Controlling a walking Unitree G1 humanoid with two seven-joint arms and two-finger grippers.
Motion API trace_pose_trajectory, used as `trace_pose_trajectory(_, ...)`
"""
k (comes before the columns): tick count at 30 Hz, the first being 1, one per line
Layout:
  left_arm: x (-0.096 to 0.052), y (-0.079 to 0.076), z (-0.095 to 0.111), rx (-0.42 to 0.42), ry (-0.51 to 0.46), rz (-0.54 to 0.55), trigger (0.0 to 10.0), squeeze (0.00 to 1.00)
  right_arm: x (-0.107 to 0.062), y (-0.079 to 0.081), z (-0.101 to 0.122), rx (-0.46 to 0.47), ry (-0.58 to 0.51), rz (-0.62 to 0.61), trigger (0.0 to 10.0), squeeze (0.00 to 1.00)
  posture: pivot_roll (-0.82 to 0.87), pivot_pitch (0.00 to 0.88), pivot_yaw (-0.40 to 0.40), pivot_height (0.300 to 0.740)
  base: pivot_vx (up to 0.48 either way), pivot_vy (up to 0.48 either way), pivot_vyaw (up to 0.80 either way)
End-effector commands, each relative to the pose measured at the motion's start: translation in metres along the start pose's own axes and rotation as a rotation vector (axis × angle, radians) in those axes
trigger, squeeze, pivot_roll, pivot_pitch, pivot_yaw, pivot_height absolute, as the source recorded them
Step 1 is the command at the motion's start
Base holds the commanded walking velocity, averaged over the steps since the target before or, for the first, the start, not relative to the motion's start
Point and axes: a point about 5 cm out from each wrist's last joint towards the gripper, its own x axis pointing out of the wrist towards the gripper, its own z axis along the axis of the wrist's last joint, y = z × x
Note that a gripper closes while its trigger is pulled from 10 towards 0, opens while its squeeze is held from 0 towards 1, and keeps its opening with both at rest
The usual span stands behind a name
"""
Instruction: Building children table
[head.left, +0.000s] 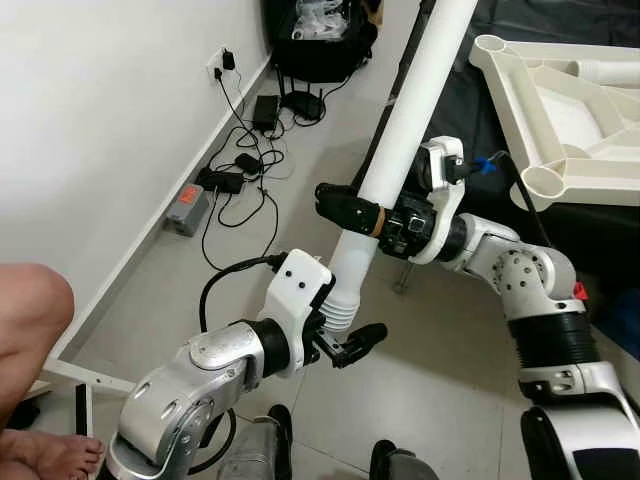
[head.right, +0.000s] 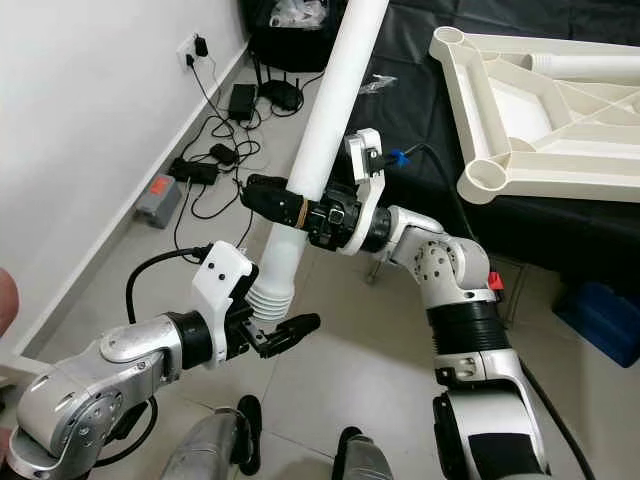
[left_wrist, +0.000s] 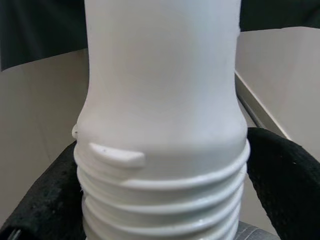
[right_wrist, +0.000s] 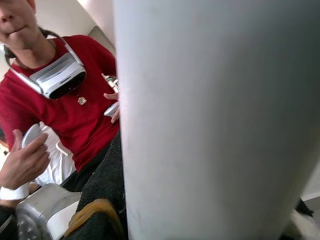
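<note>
A long white table leg (head.left: 412, 105) slants up across the room, its threaded end (head.left: 343, 300) lowest. My left gripper (head.left: 342, 338) is open around that threaded end; in the left wrist view the threads (left_wrist: 160, 192) sit between the black fingers (left_wrist: 42, 197). My right gripper (head.left: 352, 212) is shut on the leg's smooth middle, higher up, and the leg (right_wrist: 215, 125) takes up most of the right wrist view beside one finger (right_wrist: 100, 200). The white table top (head.left: 500, 75) lies upside down on a black surface at the far right, with empty round sockets at its corners.
Cables, adapters and a power strip (head.left: 240, 170) lie on the floor by the left wall. A black bag (head.left: 320, 40) stands at the back. A person's knee (head.left: 30, 310) and foot are at the near left; a person in a red shirt (right_wrist: 75, 125) holds controllers. A blue box (head.right: 600, 320) sits right.
</note>
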Motion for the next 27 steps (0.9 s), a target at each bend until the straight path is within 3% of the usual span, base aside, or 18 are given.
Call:
trace_pose_trajectory(1, 0.002, -0.018, -0.008, -0.017, 0.03, -0.109, 10.0, 0.0, -0.005, -0.004, 0.02, -0.113, -0.072, -0.093, 0.0, 0.0, 0.16, 0.257, -0.006, 0.74, 0.0, 0.0, 0.0)
trace_pose_trajectory(8, 0.001, -0.014, -0.012, -0.007, 0.043, -0.057, 10.0, 0.0, -0.014, -0.01, 0.026, -0.183, -0.062, -0.177, 0.0, 0.0, 0.17, 0.247, -0.006, 0.74, 0.0, 0.0, 0.0)
trace_pose_trajectory(10, -0.001, -0.01, -0.013, 0.006, 0.045, -0.032, 10.0, 0.0, -0.022, 0.004, 0.024, -0.15, -0.015, -0.054, 0.0, 0.0, 0.16, 0.244, -0.009, 0.74, 0.0, 0.0, 0.0)
trace_pose_trajectory(14, -0.001, -0.004, -0.012, 0.009, 0.04, 0.004, 10.0, 0.0, -0.027, 0.017, 0.023, -0.124, 0.003, 0.057, 0.0, 0.0, 0.16, 0.241, -0.01, 0.74, 0.0, 0.0, 0.0)
trace_pose_trajectory(17, 0.0, -0.002, -0.01, 0.013, 0.027, 0.027, 10.0, 0.0, -0.028, 0.008, 0.025, -0.155, -0.01, -0.038, 0.0, 0.0, 0.16, 0.242, -0.008, 0.74, 0.0, 0.0, 0.0)
trace_pose_trajectory(18, 0.001, 0.0, -0.01, 0.03, 0.021, 0.062, 10.0, 0.0, -0.029, -0.009, 0.031, -0.217, -0.028, -0.206, 0.0, 0.0, 0.16, 0.239, -0.011, 0.74, 0.0, 0.0, 0.0)
trace_pose_trajectory(19, 0.001, 0.0, -0.01, 0.03, 0.021, 0.062, 10.0, 0.0, -0.029, -0.009, 0.031, -0.217, -0.028, -0.206, 0.0, 0.0, 0.16, 0.239, -0.011, 0.74, 0.0, 0.0, 0.0)
trace_pose_trajectory(21, 0.002, -0.001, -0.01, 0.048, 0.008, 0.092, 10.0, 0.0, -0.031, -0.024, 0.041, -0.307, -0.076, -0.387, 0.0, 0.0, 0.17, 0.241, -0.008, 0.74, 0.0, 0.0, 0.0)
trace_pose_trajectory(22, 0.002, -0.001, -0.011, 0.049, -0.005, 0.111, 10.0, 0.0, -0.032, -0.027, 0.046, -0.349, -0.1, -0.457, 0.0, 0.0, 0.17, 0.241, -0.013, 0.74, 0.0, 0.0, 0.0)
trace_pose_trajectory(23, 0.002, -0.002, -0.012, 0.049, -0.012, 0.128, 10.0, 0.0, -0.033, -0.029, 0.052, -0.376, -0.128, -0.529, 0.6, 0.0, 0.17, 0.241, -0.013, 0.74, 0.0, 0.0, 0.0)
trace_pose_trajectory(26, 0.002, -0.002, -0.012, 0.058, -0.02, 0.139, 10.0, 0.0, -0.034, -0.031, 0.056, -0.376, -0.15, -0.583, 0.6, 0.0, 0.17, 0.241, -0.011, 0.74, 0.0, 0.0, 0.0)
trace_pose_trajectory(27, 0.002, -0.001, -0.011, 0.062, -0.034, 0.162, 10.0, 0.0, -0.035, -0.03, 0.062, -0.414, -0.172, -0.645, 0.0, 0.0, 0.16, 0.242, -0.01, 0.74, 0.0, 0.0, 0.0)
